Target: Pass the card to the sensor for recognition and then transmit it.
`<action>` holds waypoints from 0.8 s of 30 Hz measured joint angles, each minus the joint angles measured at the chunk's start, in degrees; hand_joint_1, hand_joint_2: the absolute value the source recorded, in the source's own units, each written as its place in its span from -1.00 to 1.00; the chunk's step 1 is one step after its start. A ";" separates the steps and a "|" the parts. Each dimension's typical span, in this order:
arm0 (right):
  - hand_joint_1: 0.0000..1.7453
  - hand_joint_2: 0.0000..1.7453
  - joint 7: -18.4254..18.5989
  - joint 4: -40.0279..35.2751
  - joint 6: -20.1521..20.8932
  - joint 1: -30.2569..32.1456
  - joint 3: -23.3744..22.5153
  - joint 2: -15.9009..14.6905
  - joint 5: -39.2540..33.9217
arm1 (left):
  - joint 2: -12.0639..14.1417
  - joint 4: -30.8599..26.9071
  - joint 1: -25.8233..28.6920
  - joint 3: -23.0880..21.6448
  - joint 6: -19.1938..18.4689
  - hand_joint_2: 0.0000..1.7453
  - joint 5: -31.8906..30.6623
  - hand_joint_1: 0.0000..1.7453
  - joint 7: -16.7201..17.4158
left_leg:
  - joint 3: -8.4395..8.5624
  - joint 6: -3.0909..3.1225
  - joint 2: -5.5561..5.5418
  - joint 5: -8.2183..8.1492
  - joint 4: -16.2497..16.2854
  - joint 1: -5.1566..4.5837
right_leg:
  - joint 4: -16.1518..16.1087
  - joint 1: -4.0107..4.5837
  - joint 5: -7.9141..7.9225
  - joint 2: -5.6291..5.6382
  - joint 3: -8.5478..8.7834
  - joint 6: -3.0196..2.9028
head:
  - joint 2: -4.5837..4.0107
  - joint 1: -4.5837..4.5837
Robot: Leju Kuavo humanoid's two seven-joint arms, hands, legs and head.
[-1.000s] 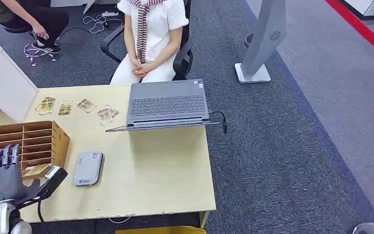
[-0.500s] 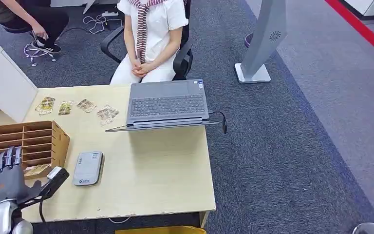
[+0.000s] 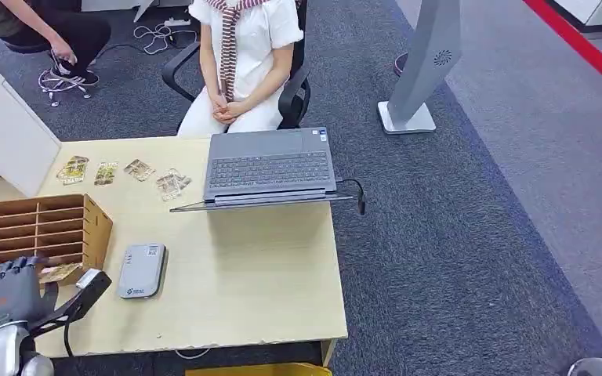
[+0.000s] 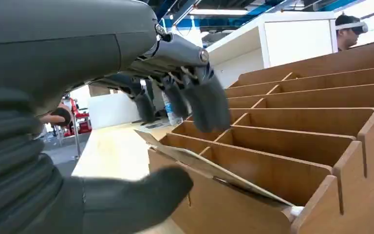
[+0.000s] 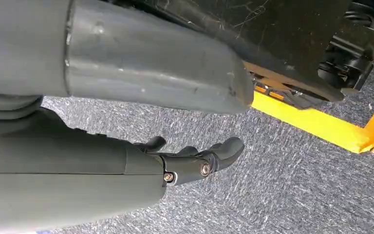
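A patterned card [image 3: 59,272] lies sticking out of the nearest slot of the wooden organizer [image 3: 47,227] at the table's left front. My left hand [image 3: 12,296] is right at it. In the left wrist view the card [image 4: 209,168] runs between the fingers [image 4: 202,102] bent over it and the thumb [image 4: 136,202] under it, with a gap on both sides. The grey card sensor [image 3: 142,270] lies flat on the table just right of the organizer. My right hand [image 5: 195,157] hangs over the carpet with nothing in it, its fingers loosely apart.
An open laptop [image 3: 270,166] sits at the table's far side, with a seated person [image 3: 239,63] behind it. Several more cards [image 3: 106,172] lie in a row at the far left, beside a white box [image 3: 4,129]. A grey stand [image 3: 427,63] is on the carpet.
My left hand's fingers, upright a second ago, have bent down over the card in the organizer's nearest slot, and the hand has dropped slightly.
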 joint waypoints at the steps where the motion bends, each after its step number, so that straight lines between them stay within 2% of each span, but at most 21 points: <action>1: -1.00 -1.00 0.00 0.00 0.00 0.00 0.00 0.00 0.00 | 0.00 0.00 0.00 0.00 0.06 1.00 0.09 1.00 -0.22 | 0.00 0.00 0.00 0.00 0.00 0.00 | 0.00 0.00 0.00 0.00 0.00 0.00 | 0.00 -0.02; 13: -1.00 -1.00 0.00 0.00 0.07 -0.02 0.02 0.15 0.05 | 0.13 0.39 -0.26 0.00 0.83 1.00 0.42 1.00 -0.48 | 0.00 0.00 0.01 0.00 0.00 0.00 | 0.00 0.00 0.00 0.01 0.00 0.00 | -0.02 -0.02; 22: -1.00 -1.00 -0.39 0.00 0.02 -0.06 0.04 0.31 -0.02 | 0.48 0.83 -0.24 0.00 3.94 1.00 2.06 1.00 -2.73 | 0.00 0.00 0.00 0.00 0.00 0.00 | 0.00 0.00 0.00 0.00 0.00 0.00 | 0.00 -0.02; 24: -1.00 -1.00 -0.44 0.00 -0.11 -0.06 0.04 0.31 -0.22 | 0.48 -0.69 0.37 0.00 4.48 1.00 3.06 1.00 -3.54 | 0.00 0.00 0.01 0.00 0.00 0.00 | 0.00 0.00 0.00 0.01 0.00 0.00 | 0.00 0.00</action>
